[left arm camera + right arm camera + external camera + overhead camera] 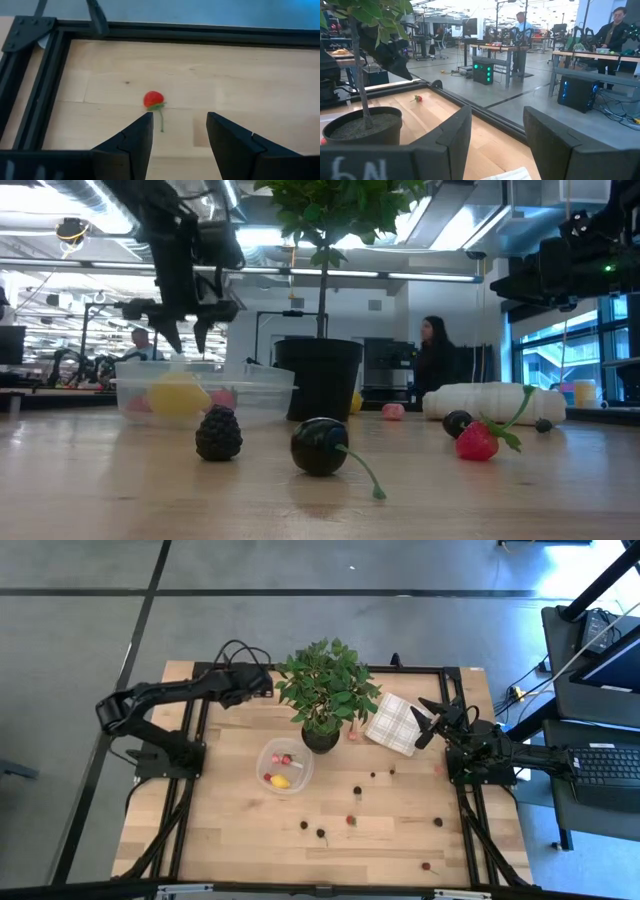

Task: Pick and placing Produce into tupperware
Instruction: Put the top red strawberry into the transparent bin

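Here the left gripper [175, 132] hovers part-open and empty beyond the potted plant [322, 700], over a red berry [153, 99] — light, soft, probably roll-prone, best pinched across its body, not the stem.

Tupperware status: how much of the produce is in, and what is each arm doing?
Done: the tupperware already holds a few pieces, a yellow one and some red ones. In hand: nothing. The left gripper hovers, fingers apart and empty, over a red berry near the table's far edge; the right gripper waits open over the checked cloth. Left: about ten pieces scattered on the table, including a dark cherry.
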Motion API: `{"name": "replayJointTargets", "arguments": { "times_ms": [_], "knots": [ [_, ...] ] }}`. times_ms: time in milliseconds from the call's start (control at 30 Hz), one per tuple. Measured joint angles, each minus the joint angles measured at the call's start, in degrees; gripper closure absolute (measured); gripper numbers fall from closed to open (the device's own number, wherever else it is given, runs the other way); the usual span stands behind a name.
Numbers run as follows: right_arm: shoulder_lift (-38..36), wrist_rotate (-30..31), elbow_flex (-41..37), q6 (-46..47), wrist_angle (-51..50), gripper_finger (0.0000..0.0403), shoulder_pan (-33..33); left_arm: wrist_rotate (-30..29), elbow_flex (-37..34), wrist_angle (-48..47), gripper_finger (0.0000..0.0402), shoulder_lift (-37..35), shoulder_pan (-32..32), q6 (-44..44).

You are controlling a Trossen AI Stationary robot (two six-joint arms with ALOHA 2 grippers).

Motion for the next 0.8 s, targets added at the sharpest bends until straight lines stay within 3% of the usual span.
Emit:
{"name": "replayJointTargets", "arguments": {
  "times_ms": [367,800],
  "knots": [
    [0.0,0.0,0.0,0.0,0.0,0.0221,0.0,5.4,0.0,1.8,0.0225,1.8,9.1,0.4],
    [0.0,0.0,0.0,0.0,0.1,0.0221,0.0,12.1,0.0,5.7,0.0225,7.3,12.7,3.4]
  ]
}}
